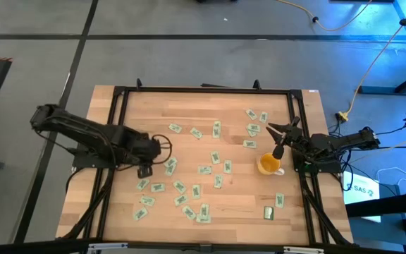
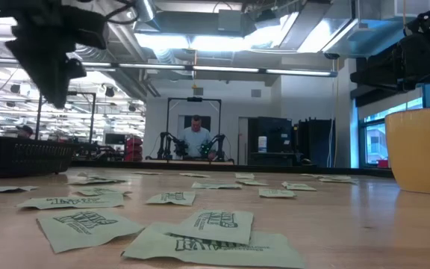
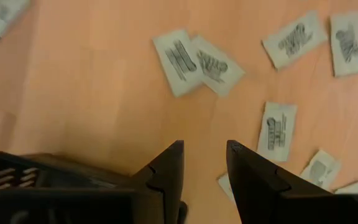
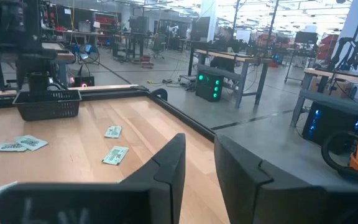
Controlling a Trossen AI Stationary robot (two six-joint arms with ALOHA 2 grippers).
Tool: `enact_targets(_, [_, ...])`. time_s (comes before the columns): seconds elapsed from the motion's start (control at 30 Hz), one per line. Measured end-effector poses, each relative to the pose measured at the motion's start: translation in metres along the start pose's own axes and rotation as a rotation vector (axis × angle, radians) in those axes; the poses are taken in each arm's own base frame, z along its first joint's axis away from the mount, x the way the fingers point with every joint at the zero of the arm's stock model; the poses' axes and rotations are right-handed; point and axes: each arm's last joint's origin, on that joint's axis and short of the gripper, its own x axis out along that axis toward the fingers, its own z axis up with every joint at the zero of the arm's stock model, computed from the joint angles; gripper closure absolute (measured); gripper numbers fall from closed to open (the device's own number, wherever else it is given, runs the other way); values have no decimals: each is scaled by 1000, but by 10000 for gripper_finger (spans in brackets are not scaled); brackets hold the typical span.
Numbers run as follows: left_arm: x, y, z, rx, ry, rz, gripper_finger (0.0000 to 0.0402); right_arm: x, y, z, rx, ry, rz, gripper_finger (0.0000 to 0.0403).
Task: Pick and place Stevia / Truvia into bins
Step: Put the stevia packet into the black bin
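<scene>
Many pale green Stevia sachets (image 1: pixel 196 190) lie flat and scattered over the wooden table, also seen close up in the low view (image 2: pixel 215 224). My left gripper (image 1: pixel 145 169) hovers above the table's left part, pointing steeply down and open, with bare wood and sachets (image 3: pixel 194 62) below it and nothing between its fingers (image 3: pixel 204 146). The black bin (image 3: pixel 42 180) stands on the table right beside that gripper; it also shows in the right wrist view (image 4: pixel 47 104). At the table's right edge my right gripper (image 1: pixel 277 130) waits level, open and holding nothing (image 4: pixel 199 140).
A yellow cup (image 1: pixel 268 164) stands on the table at the right, near my right gripper. Black frame rails (image 1: pixel 203 89) run around the table top. Beyond the table a person (image 2: pixel 196 138) sits at another robot station.
</scene>
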Motion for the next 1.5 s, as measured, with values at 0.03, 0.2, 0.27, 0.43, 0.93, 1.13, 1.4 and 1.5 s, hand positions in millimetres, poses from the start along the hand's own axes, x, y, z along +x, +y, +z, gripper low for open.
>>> enact_targets(0.03, [3,-3,0,2,16,2,286,0,0,0,0,0,0,313])
enact_targets(0.2, [18,-17,-3,67,89,21,288,0,0,0,0,0,0,313])
enact_targets(0.27, [24,-22,-5,113,108,36,290,0,0,0,0,0,0,313])
enact_targets(0.43, [35,-33,-9,250,125,104,287,0,0,0,0,0,0,313])
enact_targets(0.93, [55,-54,-19,307,184,130,286,0,0,0,0,1,0,313])
enact_targets(1.13, [60,-64,-23,315,191,75,289,0,0,0,0,0,0,313])
enact_targets(1.4, [74,-71,-28,333,261,78,286,0,0,0,3,0,0,313])
enact_targets(1.5, [80,-71,-29,350,286,93,287,0,0,0,4,0,0,313])
